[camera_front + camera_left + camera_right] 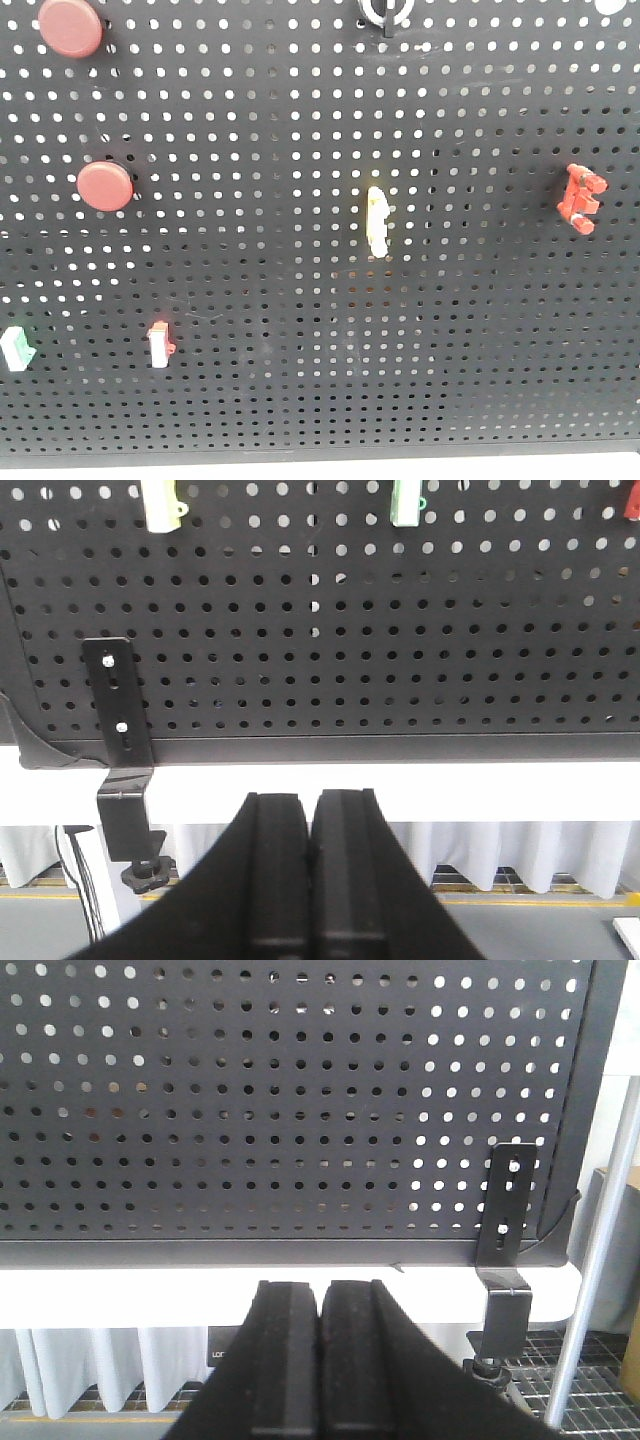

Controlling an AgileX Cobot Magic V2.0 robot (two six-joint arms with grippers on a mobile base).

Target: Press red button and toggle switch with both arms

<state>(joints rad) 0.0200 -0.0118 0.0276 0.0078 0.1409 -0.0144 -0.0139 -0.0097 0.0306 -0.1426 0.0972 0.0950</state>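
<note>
In the front view, two round red buttons (pixel 105 186) (pixel 70 27) sit at the left of the black pegboard (pixel 300 120). The bright red toggle switch (pixel 580 198) with short prongs is at the right. Neither gripper shows in this view. In the left wrist view my left gripper (pixel 310 805) is shut and empty, below and in front of the pegboard's bottom edge. In the right wrist view my right gripper (pixel 320 1290) is shut and empty, below the board's lower right part. The buttons and the toggle switch are out of both wrist views.
A pale yellow upright switch (pixel 377 220) is mid-board, with a small red-and-white switch (pixel 161 344) and a green-and-white one (pixel 17 348) lower left. Black mounting brackets (pixel 118 705) (pixel 505 1210) hold the board on a white shelf (pixel 400 790). A metal pole (pixel 600 1260) stands at the right.
</note>
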